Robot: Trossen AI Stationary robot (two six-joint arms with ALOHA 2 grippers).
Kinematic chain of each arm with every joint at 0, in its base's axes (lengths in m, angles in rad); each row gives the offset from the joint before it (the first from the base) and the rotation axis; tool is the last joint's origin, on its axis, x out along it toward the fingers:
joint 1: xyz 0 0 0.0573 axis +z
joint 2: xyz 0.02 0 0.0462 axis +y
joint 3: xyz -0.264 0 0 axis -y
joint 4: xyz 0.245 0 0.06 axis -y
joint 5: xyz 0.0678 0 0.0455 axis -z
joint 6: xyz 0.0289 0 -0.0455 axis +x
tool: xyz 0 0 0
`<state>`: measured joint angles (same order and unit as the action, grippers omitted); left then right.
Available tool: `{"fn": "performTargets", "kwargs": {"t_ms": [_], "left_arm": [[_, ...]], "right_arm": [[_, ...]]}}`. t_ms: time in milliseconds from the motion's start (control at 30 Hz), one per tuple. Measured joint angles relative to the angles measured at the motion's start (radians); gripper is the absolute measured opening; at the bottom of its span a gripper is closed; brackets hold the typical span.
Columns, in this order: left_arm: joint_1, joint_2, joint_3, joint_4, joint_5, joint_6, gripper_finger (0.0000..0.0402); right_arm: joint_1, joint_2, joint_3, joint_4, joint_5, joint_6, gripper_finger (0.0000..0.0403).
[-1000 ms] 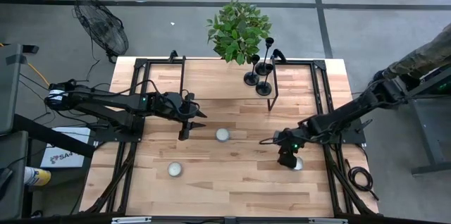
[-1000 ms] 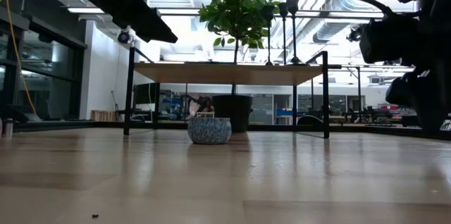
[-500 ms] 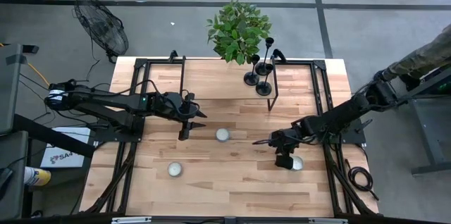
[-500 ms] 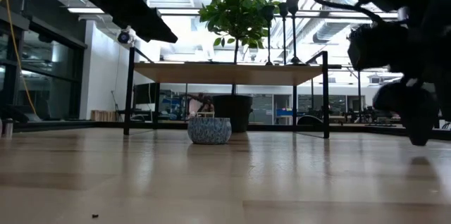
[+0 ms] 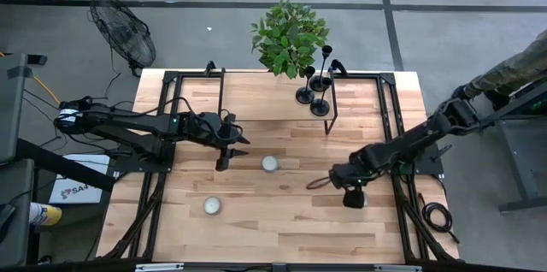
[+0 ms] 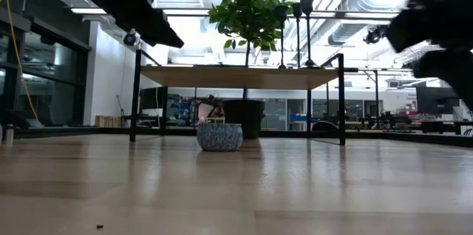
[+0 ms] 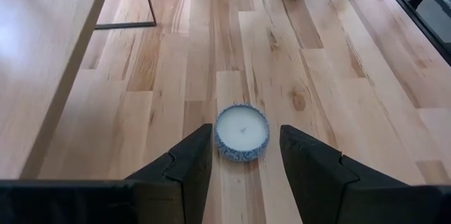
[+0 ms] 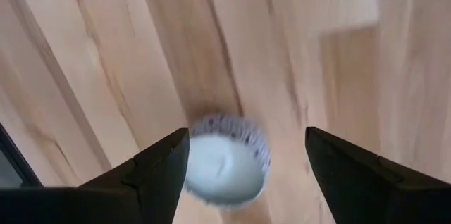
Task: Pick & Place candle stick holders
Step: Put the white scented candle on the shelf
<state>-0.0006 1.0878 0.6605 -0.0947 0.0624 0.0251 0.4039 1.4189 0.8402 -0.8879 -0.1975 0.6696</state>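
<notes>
The three holders (image 5: 313, 84) stand close together on a small raised shelf (image 5: 359, 78) at the far edge of the tabletop (image 5: 282, 212), right of its middle and just beside a leafy plant (image 5: 289, 35). In the low view their thin stems and cups (image 6: 301, 6) rise above the shelf top, next to the plant's foliage (image 6: 250, 9). Neither gripper is near them.

The left gripper (image 5: 240, 144) hangs over the tabletop's left half, about midway between near and far edges. Its fingers (image 7: 184, 155) are spread, and its wrist view looks past them at a white candle (image 7: 242, 132) sitting on the wood just ahead of the gap. From above this candle (image 5: 270, 163) lies near the tabletop's centre, just right of the gripper.

The right gripper (image 5: 353, 197) hangs low over the right half, toward the near edge. Its fingers (image 8: 163, 162) are spread wide, with a second candle (image 8: 227, 163) directly below the gap and not touched by either. From above, that candle is almost wholly hidden under the gripper.

A third candle (image 5: 212, 206) sits alone toward the near left corner. In the low view only one candle (image 6: 219, 136) shows, in the middle distance.
</notes>
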Motion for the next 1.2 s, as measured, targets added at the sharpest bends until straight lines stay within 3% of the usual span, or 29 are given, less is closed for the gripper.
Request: {"fn": "performTargets", "kwargs": {"t_ms": [667, 1200], "left_arm": [[0.000, 0.000, 0.000, -0.016, -0.001, -0.009, 0.0163], [0.000, 0.000, 0.000, -0.016, -0.002, -0.016, 0.0163]], "right_arm": [[0.261, -0.001, -0.020, -0.109, 0.070, 0.451, 0.0277], [0.305, -0.001, -0.020, -0.133, 0.131, 0.791, 0.0277]]}}
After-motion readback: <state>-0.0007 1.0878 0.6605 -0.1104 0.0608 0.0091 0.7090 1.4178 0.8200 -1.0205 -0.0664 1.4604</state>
